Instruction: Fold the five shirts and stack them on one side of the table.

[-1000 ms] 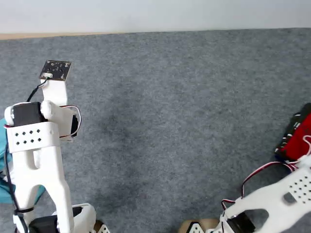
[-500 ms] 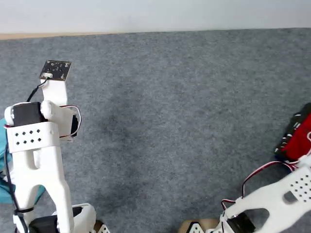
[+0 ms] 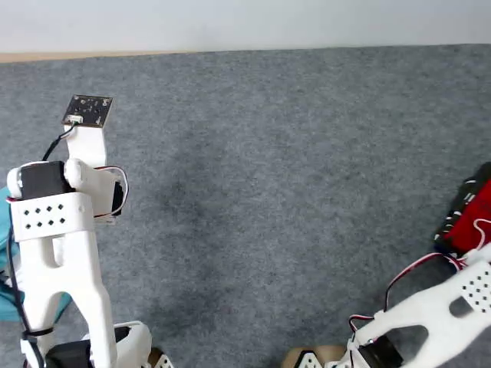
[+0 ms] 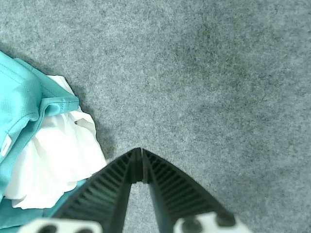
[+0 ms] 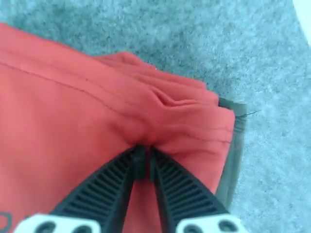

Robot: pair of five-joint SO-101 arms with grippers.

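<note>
The red shirt (image 5: 87, 97) is lying at the table's (image 3: 291, 153) right edge, cut off by the frame, over a dark garment (image 5: 232, 145) showing only as a strip. At the left edge, a teal shirt (image 4: 19, 97) and a white shirt (image 4: 53, 160) are lying bunched, partly cut off. The right gripper (image 5: 143, 156) is pinching a red fold, jaws nearly together. The left gripper (image 4: 141, 162) is hanging empty, jaws together, beside the white shirt.

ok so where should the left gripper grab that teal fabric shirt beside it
Probably take the teal fabric shirt by its rolled hem, raised over the crumpled white shirt. Come from the grey felt table side, opening the shut left gripper first: that ridge offers a thick edge to pinch, unlike the flat panel.
</note>
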